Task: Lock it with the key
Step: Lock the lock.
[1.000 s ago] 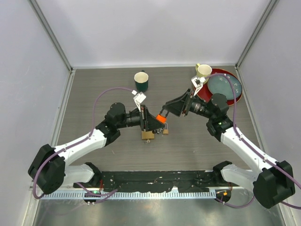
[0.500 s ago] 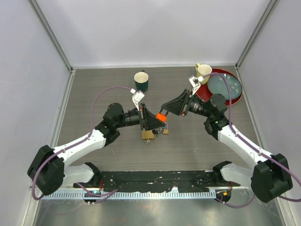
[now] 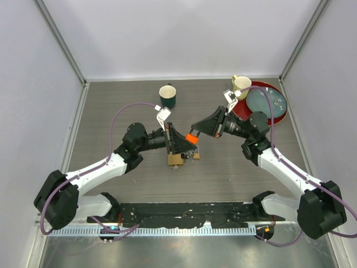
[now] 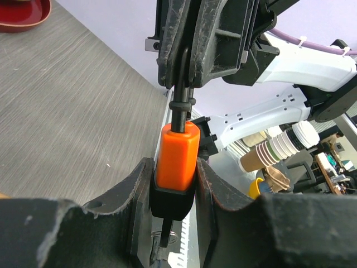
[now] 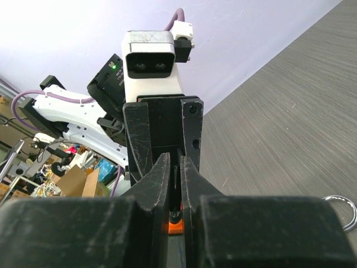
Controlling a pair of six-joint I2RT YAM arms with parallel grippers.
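An orange-and-black lock (image 3: 191,138) hangs above the table's middle, with my left gripper (image 3: 188,143) shut on its sides. In the left wrist view the lock (image 4: 177,156) sits between my two fingers, and a thin dark shackle (image 4: 181,111) sticks out of its orange end. My right gripper (image 3: 194,129) meets it from the right, its fingers shut on that shackle. The right wrist view shows the shackle (image 5: 176,184) pinched in the narrow gap of my right gripper (image 5: 174,167), with the orange lock (image 5: 175,225) just beyond.
Two small brass padlocks (image 3: 175,159) (image 3: 196,156) lie on the table below the grippers. A dark green mug (image 3: 167,96) stands behind them. At the back right, a red tray (image 3: 243,111) holds a teal plate (image 3: 268,102) and a cream cup (image 3: 241,84). A metal ring (image 5: 340,211) lies on the table.
My right gripper's fingers have closed from wide apart onto the shackle, and the arm has shifted slightly up. The left gripper and lock have risen slightly.
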